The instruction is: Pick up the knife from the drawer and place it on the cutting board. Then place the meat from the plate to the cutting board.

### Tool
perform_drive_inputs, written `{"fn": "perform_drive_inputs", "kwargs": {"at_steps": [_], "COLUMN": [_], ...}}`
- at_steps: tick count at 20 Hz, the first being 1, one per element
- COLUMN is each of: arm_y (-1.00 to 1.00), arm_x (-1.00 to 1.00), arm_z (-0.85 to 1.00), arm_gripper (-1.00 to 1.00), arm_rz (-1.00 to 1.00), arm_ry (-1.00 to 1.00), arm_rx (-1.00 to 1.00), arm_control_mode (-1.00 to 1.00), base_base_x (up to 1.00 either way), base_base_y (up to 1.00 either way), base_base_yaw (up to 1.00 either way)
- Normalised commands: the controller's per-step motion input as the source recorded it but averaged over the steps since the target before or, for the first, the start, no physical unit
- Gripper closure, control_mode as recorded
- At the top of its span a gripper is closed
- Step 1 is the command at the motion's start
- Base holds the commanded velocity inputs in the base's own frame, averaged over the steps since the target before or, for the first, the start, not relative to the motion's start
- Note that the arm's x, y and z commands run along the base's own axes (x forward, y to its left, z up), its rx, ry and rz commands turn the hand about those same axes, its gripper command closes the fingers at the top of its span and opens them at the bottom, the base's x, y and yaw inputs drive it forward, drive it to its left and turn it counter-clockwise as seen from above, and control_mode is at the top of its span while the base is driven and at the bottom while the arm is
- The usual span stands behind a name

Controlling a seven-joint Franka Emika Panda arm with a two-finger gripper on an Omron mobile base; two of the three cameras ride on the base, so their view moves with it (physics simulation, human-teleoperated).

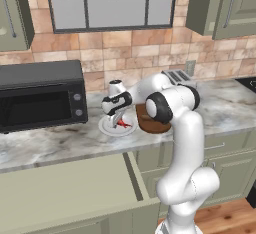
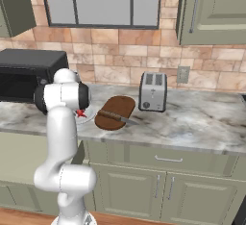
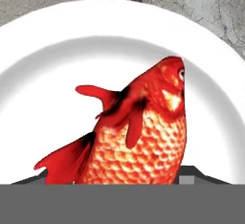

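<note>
From the left base view, your gripper [image 1: 120,121] is down over the plate [image 1: 108,128], right at the meat [image 1: 123,124]; the drawer [image 1: 65,188] stands pulled out below the counter.

From the right base view, the knife [image 2: 119,117] already lies across the cutting board [image 2: 115,109], so only the meat remains.

In the hand view, the meat [image 3: 143,137], a red fish, sits between your fingertips on the plate [image 3: 43,74]. I cannot tell whether the jaws have it clamped yet. Squeeze across the thick body, not the fins, and lift straight up before swinging to the board.
</note>
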Motion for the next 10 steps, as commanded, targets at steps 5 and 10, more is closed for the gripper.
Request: {"fn": "perform_drive_inputs", "kwargs": {"at_steps": [5,10], "arm_y": [-0.09,-0.23], "arm_x": [-0.12,-0.15], "arm_z": [0.12,0.50], "arm_gripper": [1.00,1.00], "arm_rz": [0.00,0.00], "arm_ry": [-0.02,-0.11], "arm_rx": [0.02,0.02], "arm_control_mode": [-1.00,-1.00], "base_base_x": [0.00,0.00], "base_base_y": [0.00,0.00], "base_base_yaw": [0.00,0.00]}}
